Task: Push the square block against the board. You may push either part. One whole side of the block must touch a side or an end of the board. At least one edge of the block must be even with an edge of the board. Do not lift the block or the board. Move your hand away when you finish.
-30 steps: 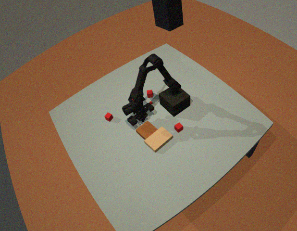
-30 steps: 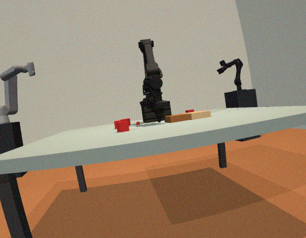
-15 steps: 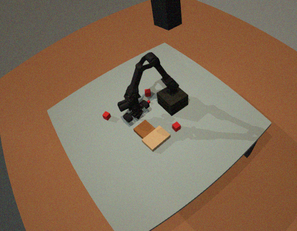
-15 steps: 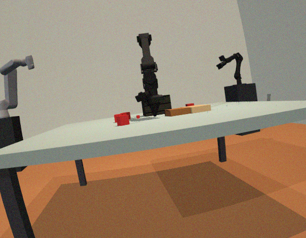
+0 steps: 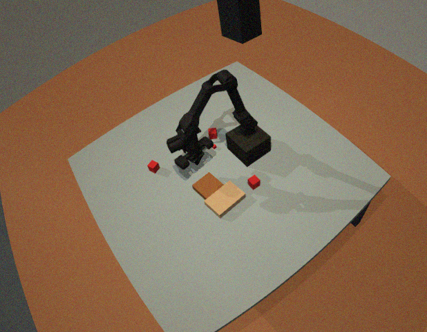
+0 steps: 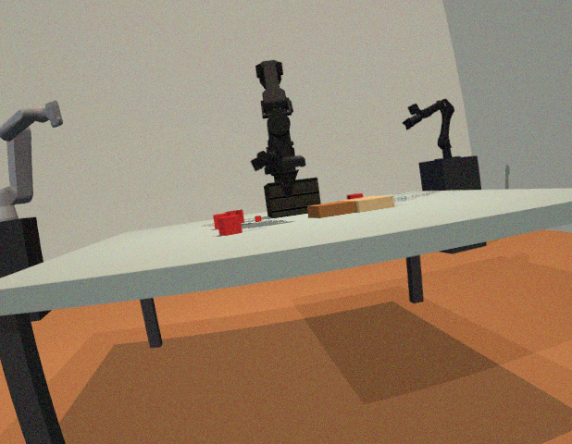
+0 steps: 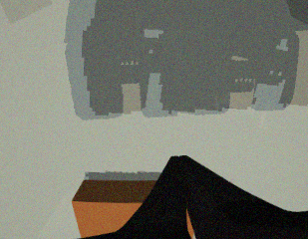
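The brown square block (image 5: pixel 207 185) (image 6: pixel 331 209) (image 7: pixel 106 218) lies flat on the table. In the top view one side of it seems to touch a long side of the light tan board (image 5: pixel 225 198) (image 6: pixel 376 203). The board appears to stick out a little past the block at both ends of that side, so no edges look even. My gripper (image 5: pixel 197 162) (image 6: pixel 289 192) (image 7: pixel 177 163) is shut and empty. It hangs above the table, beyond the block's far side from the board. In the wrist view its fingers hide part of the block.
A red cube (image 5: pixel 253 182) (image 6: pixel 354 196) lies near the board's right corner. Another red cube (image 5: pixel 153 167) is left of the gripper. A third red cube (image 5: pixel 212 133) and a tiny red one (image 5: pixel 214 146) lie between the gripper and the arm's base (image 5: pixel 248 146).
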Tool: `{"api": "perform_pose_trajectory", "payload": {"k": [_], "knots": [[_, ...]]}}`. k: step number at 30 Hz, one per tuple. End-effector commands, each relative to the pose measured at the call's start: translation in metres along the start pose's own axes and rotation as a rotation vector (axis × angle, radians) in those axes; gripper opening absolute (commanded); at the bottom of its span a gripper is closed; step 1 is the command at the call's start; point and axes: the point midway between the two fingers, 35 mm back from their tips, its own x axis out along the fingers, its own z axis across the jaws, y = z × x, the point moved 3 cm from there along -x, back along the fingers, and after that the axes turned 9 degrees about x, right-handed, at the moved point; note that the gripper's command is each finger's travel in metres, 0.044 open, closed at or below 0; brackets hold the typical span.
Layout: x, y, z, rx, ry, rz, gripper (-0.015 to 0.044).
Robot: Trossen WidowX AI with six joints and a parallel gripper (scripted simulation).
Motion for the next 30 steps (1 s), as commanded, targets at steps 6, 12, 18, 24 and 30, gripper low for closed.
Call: {"api": "perform_pose_trajectory", "payload": {"k": [6, 12, 18, 24, 30], "knots": [[-0.001, 0.021, -0.007, -0.265, -0.001, 0.002, 0.0000], [-0.002, 0.037, -0.014, -0.471, 0.002, 0.004, 0.0000], [-0.002, 0.051, -0.021, -0.677, 0.004, 0.007, 0.0000], [-0.002, 0.065, -0.030, -0.883, 0.006, 0.010, 0.0000], [-0.002, 0.078, -0.039, -1.088, 0.007, 0.014, 0.0000]]}}
